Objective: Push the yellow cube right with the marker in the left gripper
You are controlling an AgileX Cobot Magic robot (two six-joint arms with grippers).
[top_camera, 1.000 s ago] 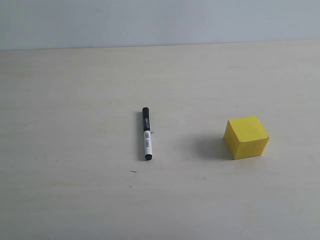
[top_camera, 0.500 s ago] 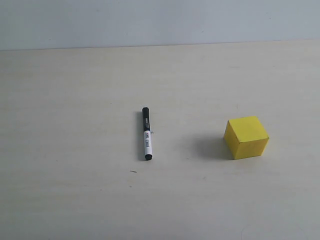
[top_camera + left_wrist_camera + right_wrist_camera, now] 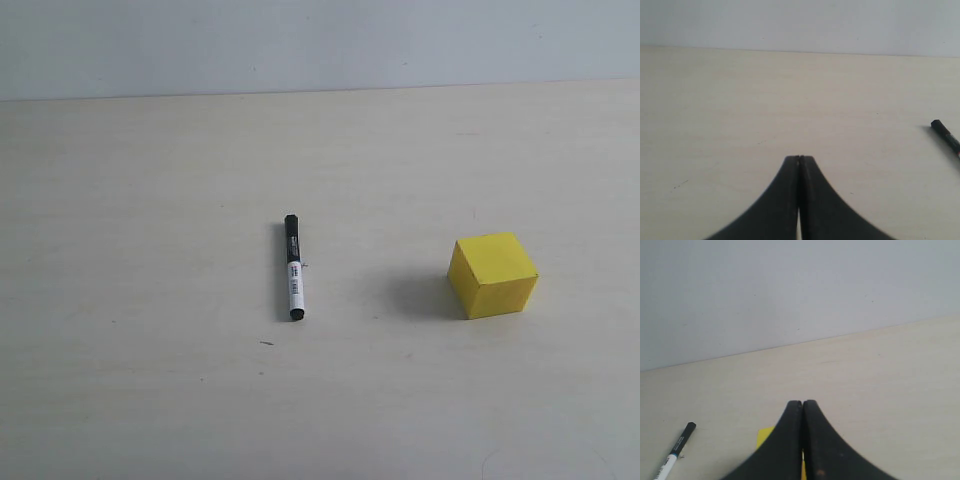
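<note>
The marker (image 3: 293, 268) lies flat on the pale table (image 3: 150, 200), black cap pointing away, untouched by either gripper. To its right, well apart from it, sits the yellow cube (image 3: 491, 274). Neither arm shows in the exterior view. In the left wrist view my left gripper (image 3: 799, 159) is shut with nothing in it, and the marker's cap (image 3: 945, 135) shows at the frame's edge. My right gripper (image 3: 802, 403) is shut and empty too; a sliver of the cube (image 3: 763, 436) peeks from behind its fingers, with the marker (image 3: 675, 451) off to one side.
A plain grey-blue wall (image 3: 320, 45) runs along the table's far edge. A small dark speck (image 3: 266, 343) lies just in front of the marker.
</note>
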